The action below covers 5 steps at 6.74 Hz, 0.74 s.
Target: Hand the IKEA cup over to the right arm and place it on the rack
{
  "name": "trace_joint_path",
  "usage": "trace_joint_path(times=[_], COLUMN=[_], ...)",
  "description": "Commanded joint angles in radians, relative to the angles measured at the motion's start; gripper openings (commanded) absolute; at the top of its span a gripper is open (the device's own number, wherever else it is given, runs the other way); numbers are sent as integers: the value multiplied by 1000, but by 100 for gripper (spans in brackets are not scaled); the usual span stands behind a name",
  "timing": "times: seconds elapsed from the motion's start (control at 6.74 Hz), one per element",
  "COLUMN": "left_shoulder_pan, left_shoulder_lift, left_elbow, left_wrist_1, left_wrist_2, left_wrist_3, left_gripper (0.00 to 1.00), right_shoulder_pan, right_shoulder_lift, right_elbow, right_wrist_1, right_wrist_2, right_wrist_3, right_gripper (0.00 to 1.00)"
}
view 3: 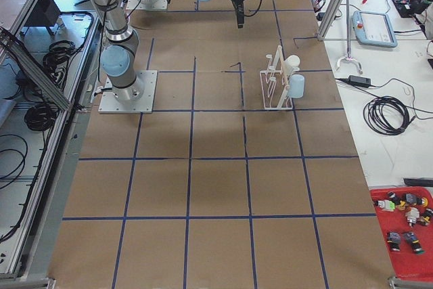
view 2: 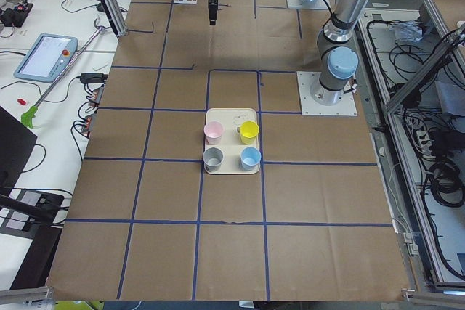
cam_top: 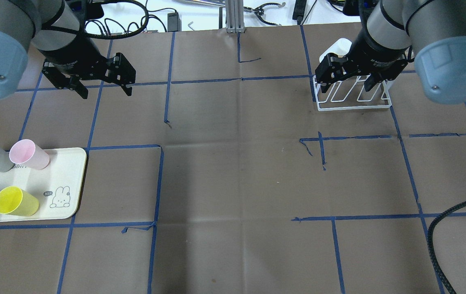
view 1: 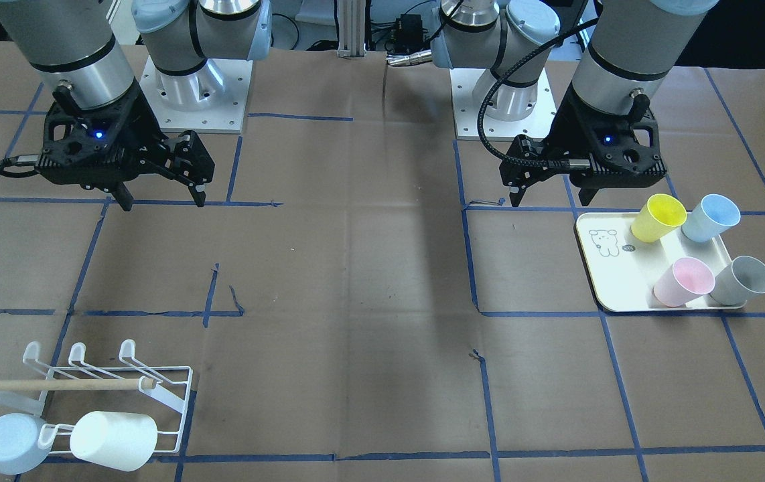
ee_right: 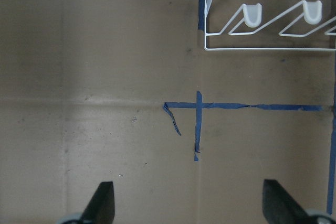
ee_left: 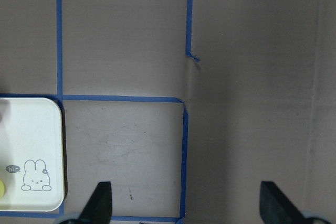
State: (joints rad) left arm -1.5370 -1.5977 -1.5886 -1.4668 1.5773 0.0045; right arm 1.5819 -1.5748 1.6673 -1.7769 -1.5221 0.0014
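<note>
**Left gripper [view 1: 554,198] and right gripper [view 1: 163,202] wide open, empty**

A yellow cup [view 1: 657,217], blue cup [view 1: 709,217], pink cup [view 1: 682,281] and grey cup [view 1: 743,280] are stood mouth-up on the tray [view 1: 613,274], well below and apart from the left gripper. A white cup [view 1: 113,440] and pale-blue cup [view 1: 13,443] are hung on the rack [view 1: 108,385], apart from the right gripper.

You had the wide middle of the table [cam_top: 233,175] open from one side to the other. On the robot's left, the tray [cam_top: 72,163] carried four cups [cam_top: 29,154] bunched at one end, with only narrow gaps between them; its drawn end lay bare. On the robot's right, the rack [view 1: 167,399] had a white cup [view 1: 113,440] and a pale blue cup [view 1: 13,443] filling its operator-side row, and a wooden dowel [view 1: 54,385] lay across it. The row nearer the robot showed bare prongs [view 1: 76,349].
</note>
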Motion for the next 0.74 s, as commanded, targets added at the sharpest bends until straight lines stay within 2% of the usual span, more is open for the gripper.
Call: trace_joint_path(times=[0.0,0.15,0.3,0.59], left_shoulder_pan=[0,0,0,0], left_shoulder_lift=[-4,-8,-8,-8], left_elbow=[-1,-1,-1,-1], left_wrist_1=[0,0,0,0], left_wrist_2=[0,1,1,1], left_wrist_3=[0,0,0,0], left_gripper=[99,99,99,99], right_shoulder_pan=[27,27,27,27], right_shoulder_lift=[-13,-27,-68,-74], right_elbow=[-5,-17,-9,-14], right_wrist_1=[31,112,125,122], right_wrist_2=[-33,-33,-33,-32], right_wrist_3=[51,55,57,55], right_gripper=[100,100,100,100])
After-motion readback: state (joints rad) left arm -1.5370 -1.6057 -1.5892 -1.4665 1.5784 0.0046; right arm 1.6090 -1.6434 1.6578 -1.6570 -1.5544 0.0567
